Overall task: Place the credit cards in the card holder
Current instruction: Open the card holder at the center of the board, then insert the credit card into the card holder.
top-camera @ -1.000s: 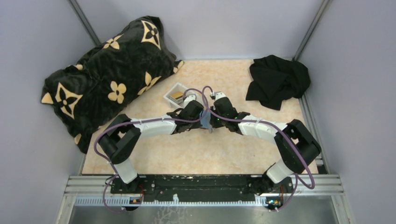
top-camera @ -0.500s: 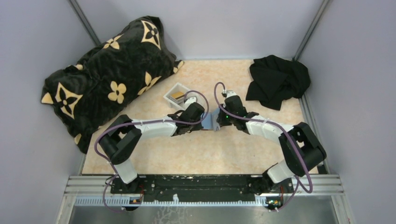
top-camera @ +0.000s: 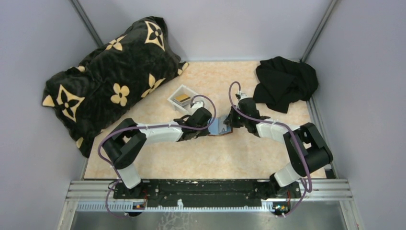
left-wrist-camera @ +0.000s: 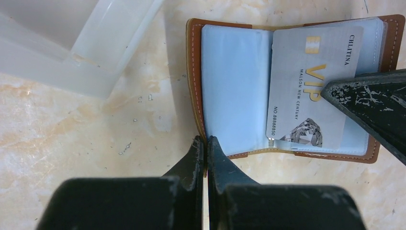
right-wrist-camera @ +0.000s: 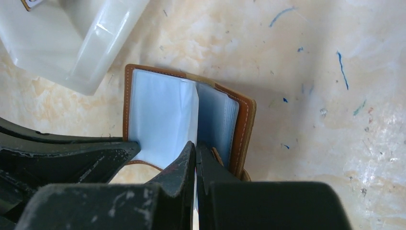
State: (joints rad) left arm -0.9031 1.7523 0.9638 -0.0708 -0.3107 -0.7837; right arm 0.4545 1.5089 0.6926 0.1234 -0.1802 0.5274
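Top view: we see the card holder (top-camera: pixel 219 127) lying open at mid-bench (top-camera: pixel 201 158), between the two tool heads and just near of the white plastic tray (top-camera: pixel 173 99).

Left wrist view: the holder's tan leather cover faces down and its pale blue plastic sleeves face up. A silver VIP card (left-wrist-camera: pixel 306 96) lies on the right-hand leaf, covering most of it. We cannot tell whether it sits inside a sleeve or only on top.

Left tool (left-wrist-camera: pixel 206 143): clenched, fingers pressed together, tips touching the near edge of the holder's left leaf. We cannot tell whether the leather edge is pinched between them.

Right tool (right-wrist-camera: pixel 195 151): clenched, tips down over the holder's right-hand leaf. In the left wrist view one of its fingers lies over the right edge of the silver card. In its own view a thin pale sliver shows between its fingers; we cannot tell whether that is card or sleeve. There the holder's far-right leaf stands tilted up.

The tray holds a gold-tan card (top-camera: pixel 181 98).

At the bench's far corners: a black cushion with gold flowers (top-camera: pixel 110 76) on the left, a crumpled black cloth (top-camera: pixel 285 84) on the right.
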